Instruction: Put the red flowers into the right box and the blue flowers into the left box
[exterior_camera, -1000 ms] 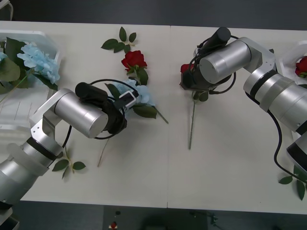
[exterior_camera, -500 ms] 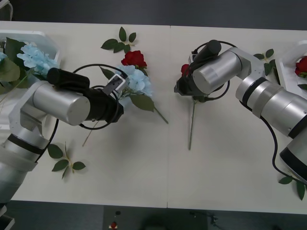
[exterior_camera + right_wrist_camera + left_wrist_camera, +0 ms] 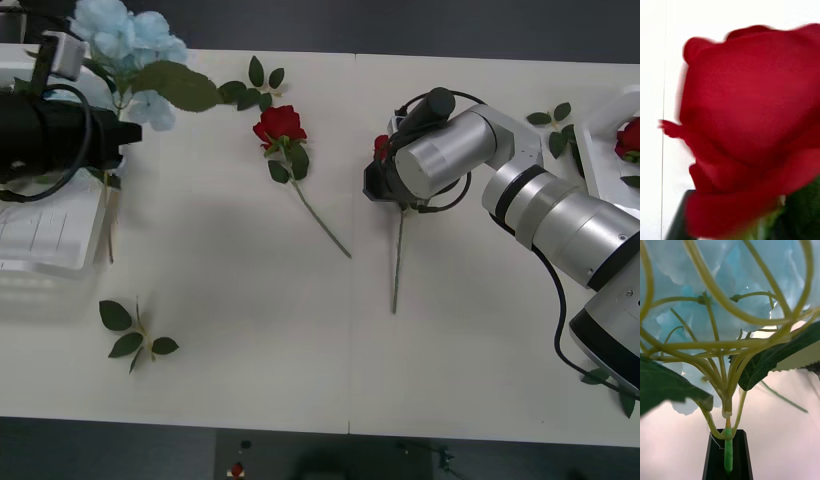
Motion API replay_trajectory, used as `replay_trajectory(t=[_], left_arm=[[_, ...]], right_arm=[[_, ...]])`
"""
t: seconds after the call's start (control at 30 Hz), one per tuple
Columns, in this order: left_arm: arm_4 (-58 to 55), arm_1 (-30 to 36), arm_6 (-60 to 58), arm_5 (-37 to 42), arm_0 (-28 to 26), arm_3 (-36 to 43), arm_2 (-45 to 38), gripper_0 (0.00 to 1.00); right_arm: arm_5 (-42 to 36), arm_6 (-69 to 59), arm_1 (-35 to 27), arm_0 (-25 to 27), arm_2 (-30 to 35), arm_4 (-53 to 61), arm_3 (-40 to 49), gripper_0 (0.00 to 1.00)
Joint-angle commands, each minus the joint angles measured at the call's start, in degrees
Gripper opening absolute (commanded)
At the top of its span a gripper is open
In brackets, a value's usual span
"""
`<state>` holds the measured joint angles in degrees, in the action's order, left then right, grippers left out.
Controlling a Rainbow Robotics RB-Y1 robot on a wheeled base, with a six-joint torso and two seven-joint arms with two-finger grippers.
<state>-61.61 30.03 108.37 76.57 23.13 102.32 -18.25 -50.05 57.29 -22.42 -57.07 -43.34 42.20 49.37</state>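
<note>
My left gripper (image 3: 118,135) is shut on the stem of a pale blue flower (image 3: 128,35) and holds it over the left box (image 3: 40,245) at the table's far left. Close up, the blue flower (image 3: 733,307) fans out above my left gripper (image 3: 728,459). My right gripper (image 3: 385,180) sits low over a red flower (image 3: 382,148) near the table's middle, and its stem trails toward the front. That red flower (image 3: 752,123) is very close in the right wrist view. A second red flower (image 3: 280,125) lies loose on the table. Another rose (image 3: 630,135) rests in the right box (image 3: 598,140).
Bloomless leaf sprigs lie at the front left (image 3: 135,335), at the back centre (image 3: 255,85), near the right box (image 3: 555,115) and at the front right (image 3: 612,382). The table's front edge runs along the bottom of the front view.
My left arm swung left and up, carrying the blue flower from the middle of the table to above the left box. My right gripper shifted slightly over the red flower, which stayed put.
</note>
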Motion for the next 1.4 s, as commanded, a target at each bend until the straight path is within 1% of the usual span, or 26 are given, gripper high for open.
replay_trajectory(t=[0.03,0.13,0.2,0.37,0.47,0.53,0.57,0.6,0.63,0.67,0.7,0.77,0.8,0.87,0.97,1.03,1.1,1.17,1.2,1.3,1.33,1.37,1.4], left_arm=[[2.5,2.7,-1.4,4.6,0.0,0.3,-8.6,0.00],[5.1,3.6,1.1,6.2,-0.8,0.5,-13.5,0.00],[6.6,5.0,1.0,6.3,-2.5,0.5,-16.3,0.00],[11.8,8.4,0.7,3.2,-5.6,0.5,-19.6,0.00],[16.3,10.6,0.7,1.6,-7.0,0.4,-19.6,0.00],[18.1,10.8,0.6,1.5,-7.3,0.5,-19.6,0.04],[19.4,10.8,0.7,1.4,-7.3,0.4,-19.7,0.14],[20.3,10.8,0.6,1.1,-7.3,0.4,-19.7,0.39],[20.8,10.8,0.6,0.5,-7.3,0.5,-19.6,0.73],[20.9,10.8,0.6,0.1,-7.3,0.5,-19.6,0.90],[20.7,10.8,0.7,-0.3,-7.5,0.4,-19.6,1.00],[19.9,10.9,0.7,-0.5,-7.5,0.5,-19.7,1.00],[18.6,10.8,0.7,-0.5,-7.5,0.4,-19.7,1.00],[16.1,10.8,0.7,-0.5,-7.5,0.4,-19.6,1.00],[8.3,10.8,1.2,0.9,-7.4,0.5,-19.1,1.00],[3.7,10.8,1.1,2.4,-6.8,1.0,-17.6,1.00],[1.7,10.8,-1.7,3.9,-5.6,2.3,-14.4,1.00],[2.2,10.8,-8.6,5.0,-4.2,4.2,-9.7,1.00],[2.8,10.8,-10.9,5.3,-3.7,4.9,-8.1,1.00],[7.6,10.8,-24.4,7.4,-0.4,8.9,0.5,1.00],[8.0,10.8,-25.8,7.4,0.0,9.2,1.3,1.00],[11.2,10.8,-32.6,7.4,1.8,10.8,6.5,1.00],[12.2,10.6,-34.8,7.5,2.6,11.1,8.1,1.00]], right_arm=[[0.3,-2.4,0.1,-2.3,-0.2,0.2,1.1,0.00],[0.3,-2.2,0.1,-2.3,-0.2,-0.2,1.1,0.00],[0.3,-2.1,0.1,-2.3,-0.2,-0.4,1.1,0.00],[0.3,-1.7,-0.2,-2.5,-0.2,-0.1,1.1,0.00],[-3.6,-0.4,-3.4,-6.2,0.4,3.2,2.0,0.00],[-5.9,1.9,-6.4,-8.6,0.4,5.9,2.7,0.00],[-6.9,3.6,-9.1,-9.8,0.4,7.9,3.4,0.00],[-7.4,5.0,-11.4,-10.6,0.4,9.3,3.9,0.00],[-7.7,6.9,-14.4,-11.2,0.4,11.0,4.5,0.00],[-7.7,8.7,-17.2,-11.5,0.4,12.3,4.9,0.00],[-7.6,10.6,-20.4,-11.5,0.4,14.1,5.1,0.00],[-7.6,12.9,-25.0,-11.5,0.4,16.8,5.6,0.00],[-7.9,15.7,-29.5,-11.4,0.4,19.3,5.5,0.00],[-8.4,19.3,-34.6,-11.1,0.4,21.5,4.9,0.00],[-9.5,26.3,-42.2,-10.0,0.4,24.2,3.7,0.00],[-9.5,29.0,-45.8,-8.8,0.4,25.7,3.0,0.00],[-9.5,30.9,-48.9,-7.1,0.3,27.4,2.0,0.00],[-9.4,32.3,-50.8,-6.0,0.4,28.9,0.4,0.00],[-9.2,32.6,-51.1,-5.9,0.4,29.3,-0.1,0.00],[-7.5,33.8,-51.3,-4.8,0.4,28.5,-2.3,0.00],[-7.3,33.8,-51.4,-4.7,0.4,28.3,-2.4,0.00],[-6.4,33.7,-51.1,-4.5,0.4,27.3,-3.0,0.12],[-6.2,33.3,-51.0,-4.4,0.4,27.0,-3.1,0.47]])
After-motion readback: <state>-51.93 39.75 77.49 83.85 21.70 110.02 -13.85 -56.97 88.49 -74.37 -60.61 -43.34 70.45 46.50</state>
